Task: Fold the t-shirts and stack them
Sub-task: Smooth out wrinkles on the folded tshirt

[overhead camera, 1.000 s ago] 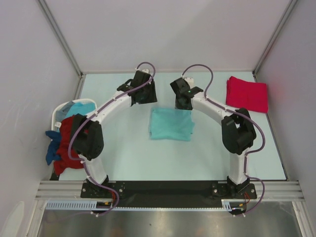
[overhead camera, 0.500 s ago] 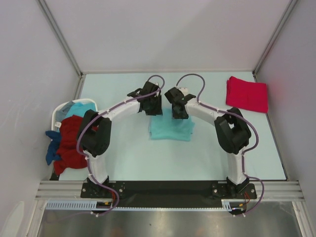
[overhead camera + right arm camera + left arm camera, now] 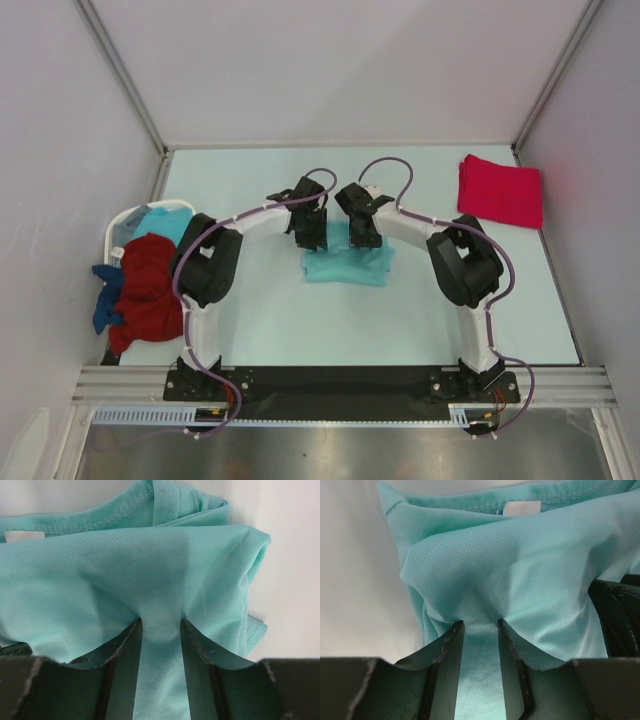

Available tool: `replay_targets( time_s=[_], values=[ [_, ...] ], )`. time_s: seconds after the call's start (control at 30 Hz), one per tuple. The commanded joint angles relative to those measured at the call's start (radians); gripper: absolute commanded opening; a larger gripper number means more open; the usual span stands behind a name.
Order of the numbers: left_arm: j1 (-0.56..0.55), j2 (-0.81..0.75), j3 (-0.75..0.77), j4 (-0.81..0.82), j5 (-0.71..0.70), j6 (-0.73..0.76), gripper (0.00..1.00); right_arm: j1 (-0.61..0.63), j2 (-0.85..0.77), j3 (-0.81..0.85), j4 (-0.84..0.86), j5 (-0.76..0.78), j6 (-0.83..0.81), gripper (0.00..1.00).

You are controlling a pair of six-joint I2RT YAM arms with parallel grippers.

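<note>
**Desk layout around the central t-shirt (image 3: 345, 265)**

The central t-shirt lies on the desk (image 3: 280, 310), about midway across it. In from its far edge, the left gripper (image 3: 312, 234) is over its left end and the right gripper (image 3: 365, 234) over its right end, side by side, each with its jaws part open on the cloth. A folded t-shirt (image 3: 500, 190) lies well behind it to the right. Well to its left stands the basket (image 3: 118, 232), with a heap of t-shirts (image 3: 148, 290) in it spilling over the near side.
</note>
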Motion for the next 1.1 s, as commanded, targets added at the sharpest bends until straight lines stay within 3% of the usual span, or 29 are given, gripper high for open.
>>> replay_targets(
  time_s=[0.0, 0.2, 0.43, 1.07],
  values=[
    [-0.005, -0.06, -0.052, 0.022, -0.039, -0.012, 0.4, 0.004, 0.002, -0.038, 0.009, 0.018, 0.02, 0.42],
    [-0.005, -0.238, -0.033, 0.019, -0.128, 0.0, 0.43, 0.03, -0.114, 0.021, -0.037, 0.107, 0.014, 0.43],
    [-0.024, -0.309, -0.001, -0.01, -0.121, -0.014, 0.44, 0.088, -0.142, 0.106, -0.08, 0.111, 0.017, 0.43],
    [-0.134, -0.266, -0.25, 0.064, -0.09, -0.077, 0.43, 0.148, -0.102, -0.094, -0.008, 0.068, 0.092, 0.42]
  ],
)
